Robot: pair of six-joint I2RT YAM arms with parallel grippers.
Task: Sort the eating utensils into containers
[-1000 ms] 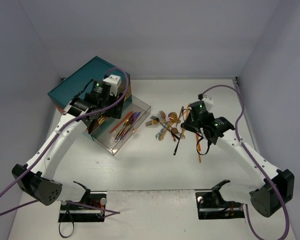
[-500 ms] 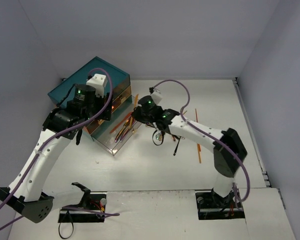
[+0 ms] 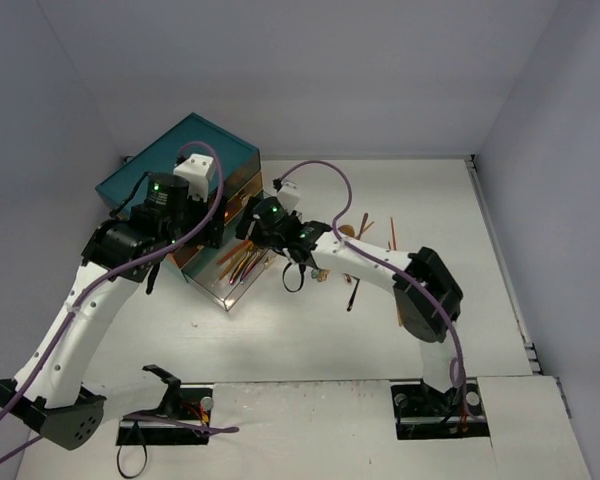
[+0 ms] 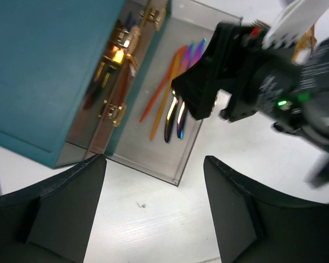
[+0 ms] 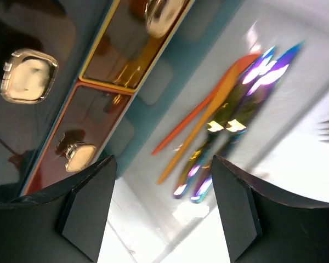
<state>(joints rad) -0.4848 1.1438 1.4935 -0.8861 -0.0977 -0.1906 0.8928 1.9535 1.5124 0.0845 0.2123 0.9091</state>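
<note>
The right gripper (image 5: pixel 163 164), a second ago at the loose utensils (image 3: pixel 350 232) on the table (image 3: pixel 280 340), now hangs spread and empty in front of the teal chest (image 3: pixel 175 160). Its pulled-out drawer (image 3: pixel 230 298) holds orange and purple utensils (image 5: pixel 225 118). The left gripper (image 4: pixel 153 164) is also spread, empty, beside the drawer.

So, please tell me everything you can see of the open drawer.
The drawer is a shallow tray with clear walls, plastic by its look. It is pulled far out from the foot of the teal chest and lies level on the table. On its floor lie thin orange sticks and shiny purple utensils, side by side along its length. The near end of the floor is bare. The right gripper hangs open above it; no contact shows.
</note>
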